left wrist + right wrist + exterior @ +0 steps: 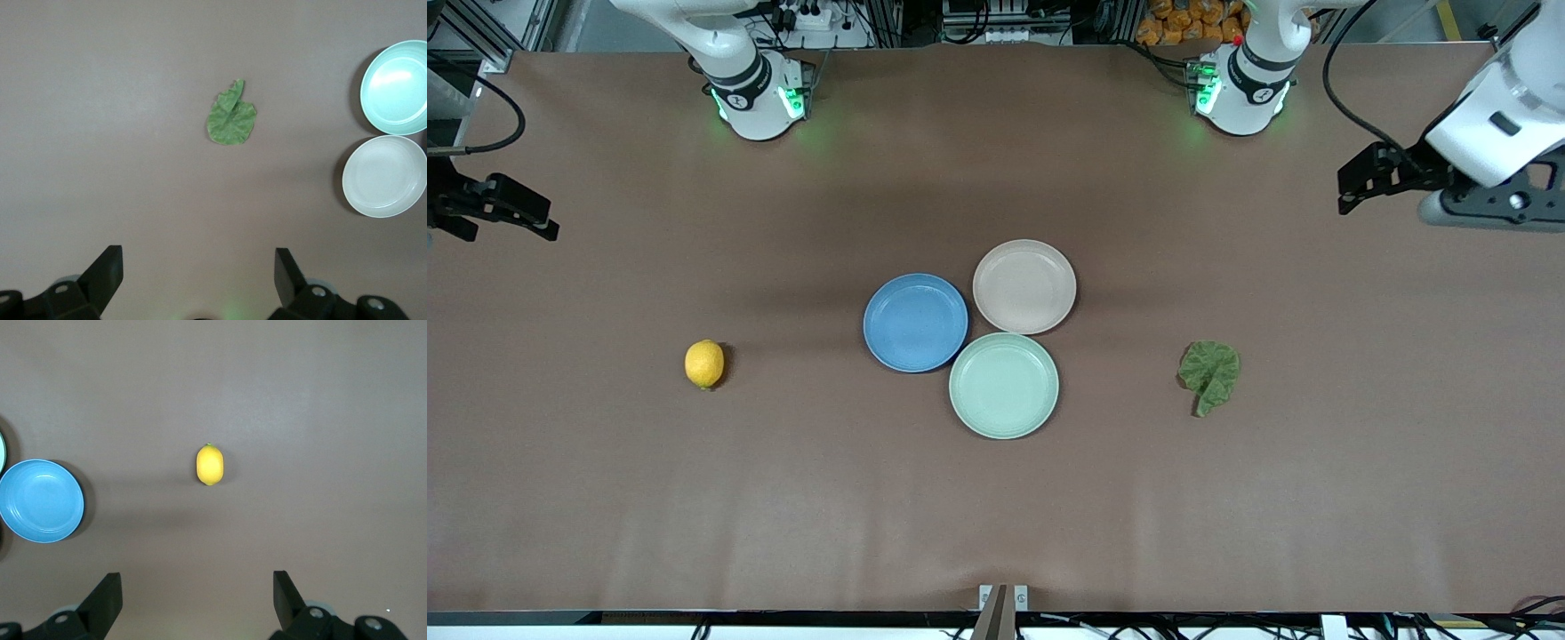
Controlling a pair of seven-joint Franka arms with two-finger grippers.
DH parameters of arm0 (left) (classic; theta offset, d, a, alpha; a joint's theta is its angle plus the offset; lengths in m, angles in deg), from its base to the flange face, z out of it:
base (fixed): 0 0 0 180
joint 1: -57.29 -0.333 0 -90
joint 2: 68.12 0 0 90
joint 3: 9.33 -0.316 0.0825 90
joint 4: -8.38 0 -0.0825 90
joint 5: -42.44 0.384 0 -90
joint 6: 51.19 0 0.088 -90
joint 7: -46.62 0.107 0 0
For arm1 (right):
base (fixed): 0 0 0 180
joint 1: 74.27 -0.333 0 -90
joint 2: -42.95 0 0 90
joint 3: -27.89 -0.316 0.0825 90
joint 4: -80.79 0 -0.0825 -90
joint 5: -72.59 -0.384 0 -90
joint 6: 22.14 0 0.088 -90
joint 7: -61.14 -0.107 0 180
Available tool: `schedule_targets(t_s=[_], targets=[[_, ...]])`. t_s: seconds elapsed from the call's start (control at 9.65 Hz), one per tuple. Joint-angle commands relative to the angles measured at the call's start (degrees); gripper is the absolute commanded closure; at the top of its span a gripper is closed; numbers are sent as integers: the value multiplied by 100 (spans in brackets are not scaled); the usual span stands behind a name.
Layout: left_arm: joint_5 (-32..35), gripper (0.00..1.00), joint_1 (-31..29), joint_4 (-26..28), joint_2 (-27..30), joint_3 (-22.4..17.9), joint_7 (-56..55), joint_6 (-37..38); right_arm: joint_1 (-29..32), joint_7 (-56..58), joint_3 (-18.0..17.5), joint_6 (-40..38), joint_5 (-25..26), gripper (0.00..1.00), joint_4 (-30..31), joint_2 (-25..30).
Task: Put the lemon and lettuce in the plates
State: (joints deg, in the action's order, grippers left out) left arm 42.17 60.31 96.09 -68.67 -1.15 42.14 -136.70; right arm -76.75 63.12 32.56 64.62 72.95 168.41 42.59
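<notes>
Fingers [107, 270] of left gripper [199, 273] and right gripper [197, 593] spread wide, holding nothing; lemon [704, 364] and lettuce [1210, 373] lying on tabletop [605, 498], plates [916, 322] awaiting both.

We are holding both arms raised and spread wide, each one waiting out at its own end of the table. Our left gripper [1356, 182] is hanging in the air with its two black fingers [100, 273] parted wide and nothing between them. Our right gripper [511, 209] is hovering likewise, its fingers [103, 597] spread apart and empty, wrist camera looking straight down.
</notes>
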Motion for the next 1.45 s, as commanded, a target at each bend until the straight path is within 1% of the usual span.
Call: schedule_targets(t_s=[0.0, 0.41, 0.62, 0.83, 0.93, 1.14, 1.35], targets=[[-122, 0, 57, -52, -226, 70, -35, -114, 11, -57, -10, -80, 78, 0, -148, -61], [-149, 0, 154, 19, -524, 140, -35, -527, 11, -48, -10, -80, 78, 0, -148, -70], [-131, 0, 163, 167, -744, 140, 43, -860, 11, -57, -10, -80, 78, 0, -148, -61], [-53, 0, 172, 212, -1112, 140, 201, -1098, 11, -57, -10, -80, 78, 0, -148, -61], [-43, 0, 163, 221, -1271, 149, 463, -1212, 11, -57, -10, -80, 78, 0, -148, -70], [105, 0, 163, 221, -1596, 158, 860, -1389, 11, -57, -10, -80, 78, 0, -148, -61], [316, 0, 233, 299, -1921, 166, 993, -1704, 11, -57, -10, -80, 78, 0, -148, -61]])
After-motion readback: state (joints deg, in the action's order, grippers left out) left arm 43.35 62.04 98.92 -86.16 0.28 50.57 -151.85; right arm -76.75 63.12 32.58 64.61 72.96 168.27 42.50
